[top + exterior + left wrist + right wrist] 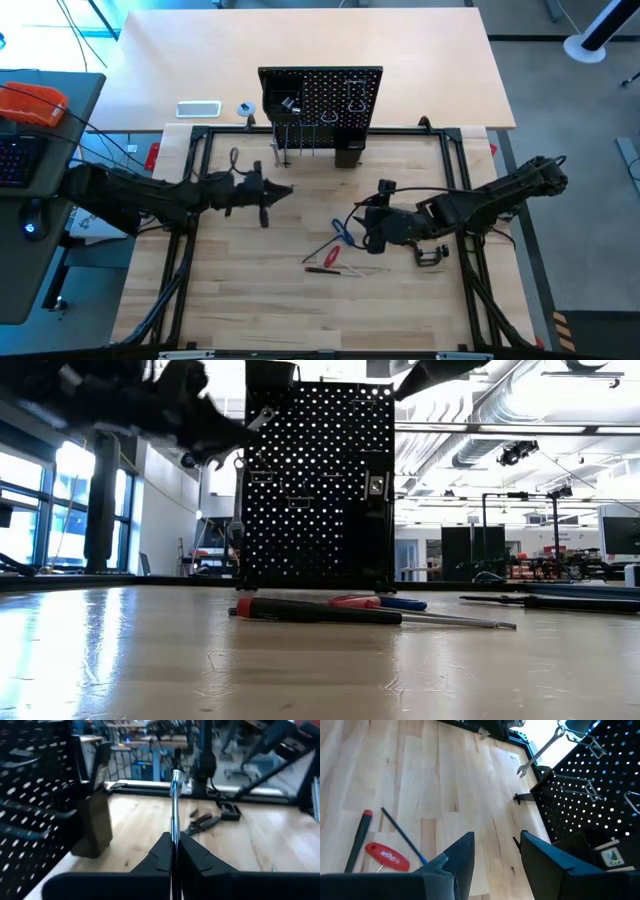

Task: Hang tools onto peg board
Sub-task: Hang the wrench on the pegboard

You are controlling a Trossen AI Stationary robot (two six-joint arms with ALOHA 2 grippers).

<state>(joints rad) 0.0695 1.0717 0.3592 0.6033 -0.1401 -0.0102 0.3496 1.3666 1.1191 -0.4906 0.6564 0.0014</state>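
Observation:
The peg board stands upright at the table's far middle, and also shows in the low view. My left gripper is raised to the left of and nearer than the board, shut on a silver wrench. My right gripper hangs open over the table's middle and touches nothing. Below it lie a red-handled screwdriver, a blue-handled T hex key and a slim black driver. A black C-clamp lies on the table right of them. My left gripper pinches the wrench's shaft between its two fingers. The wrench runs forward along the fingers, and its free open-jawed end points to the right. It is lifted clear of the table, its free end tilted up.
Black pliers lie on the table beyond the wrench. The board carries metal hooks and a black bin at its foot. Several slim tools hang at the board's left. A black frame borders the table.

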